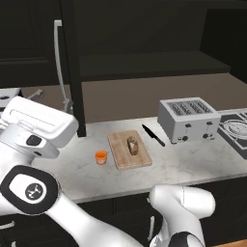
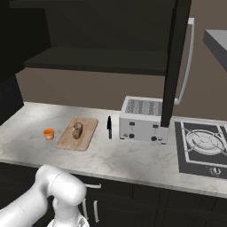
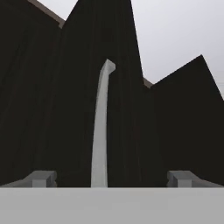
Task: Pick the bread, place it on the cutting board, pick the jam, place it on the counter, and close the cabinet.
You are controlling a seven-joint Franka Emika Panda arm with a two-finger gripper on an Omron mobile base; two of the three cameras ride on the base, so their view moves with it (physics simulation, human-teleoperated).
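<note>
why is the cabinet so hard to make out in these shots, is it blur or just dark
Mostly darkness: in the left base view the cabinet is near black against a dim shelf, only its handle catching light; the right base view shows the counter lit brighter; the hand view is soft, the handle stretched by closeness.

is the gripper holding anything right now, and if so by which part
Nothing is held. The gripper is open, its two fingertips standing wide apart on either side of the dark cabinet door's long silver bar handle, without touching it.

Stove (image 2: 201, 144) cut by right edge; cabinet (image 3: 65, 109) handle (image 3: 99, 131) base hidden — behind grey band.
</note>
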